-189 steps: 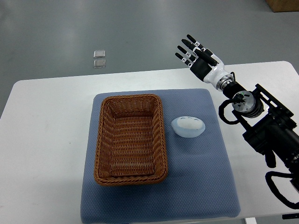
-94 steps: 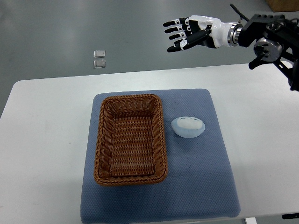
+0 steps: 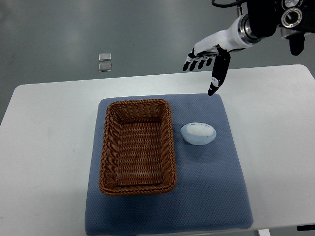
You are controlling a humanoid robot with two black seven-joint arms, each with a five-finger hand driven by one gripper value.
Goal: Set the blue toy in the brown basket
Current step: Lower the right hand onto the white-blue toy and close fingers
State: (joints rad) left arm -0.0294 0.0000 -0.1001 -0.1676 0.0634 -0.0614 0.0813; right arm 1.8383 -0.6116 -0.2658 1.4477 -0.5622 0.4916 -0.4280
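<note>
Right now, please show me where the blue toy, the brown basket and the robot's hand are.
blue toy (image 3: 198, 133), top view, middle of its pale top.
brown basket (image 3: 170, 142), top view, right rim.
right hand (image 3: 209, 55), top view, open palm near the knuckles.

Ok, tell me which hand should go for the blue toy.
The right hand. It hangs open above the far edge of the mat, on the same side of the basket as the blue toy. No left arm shows.

Woven wicker basket (image 3: 138, 146); soft plush toy (image 3: 198, 133); matt cloth mat (image 3: 211, 191).
</note>
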